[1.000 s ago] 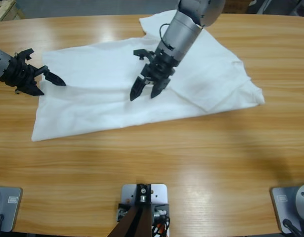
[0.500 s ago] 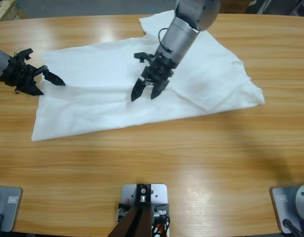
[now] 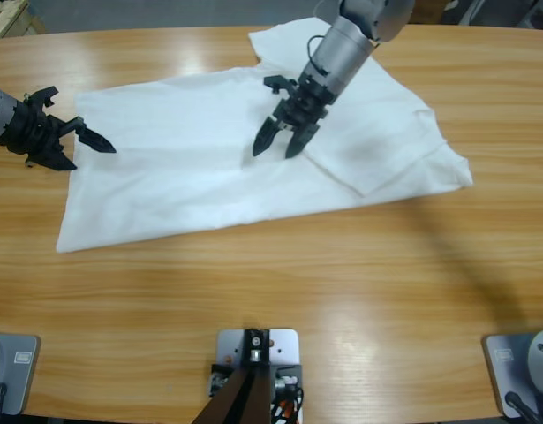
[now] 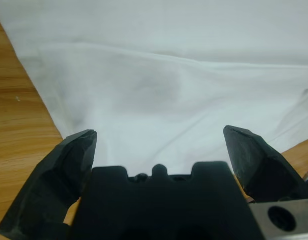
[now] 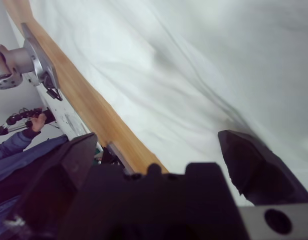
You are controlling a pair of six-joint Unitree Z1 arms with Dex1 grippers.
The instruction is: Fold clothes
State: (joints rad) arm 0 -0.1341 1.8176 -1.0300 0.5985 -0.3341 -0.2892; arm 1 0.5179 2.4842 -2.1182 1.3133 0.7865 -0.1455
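The clothes are one white T-shirt (image 3: 183,168) spread across the far half of the wooden table, with a flap doubled over on its right part (image 3: 377,141). My left gripper (image 3: 93,157) comes in from the left edge and sits open at the shirt's left border. In the left wrist view the cloth (image 4: 169,75) fills the space beyond the left gripper (image 4: 161,135). My right gripper (image 3: 275,153) reaches down from the top and hangs open over the shirt's middle, holding nothing. The right wrist view shows the right gripper (image 5: 159,139) above wrinkled cloth (image 5: 194,60).
Bare wooden table (image 3: 280,283) stretches in front of the shirt to the near edge. The table's edge (image 5: 88,107) runs diagonally through the right wrist view. Beyond it are a person's hand (image 5: 39,120) and blue sleeve (image 5: 23,150).
My right gripper has drawn back up and to the right over the shirt, away from the near hem, still open. The left gripper and the shirt have stayed put.
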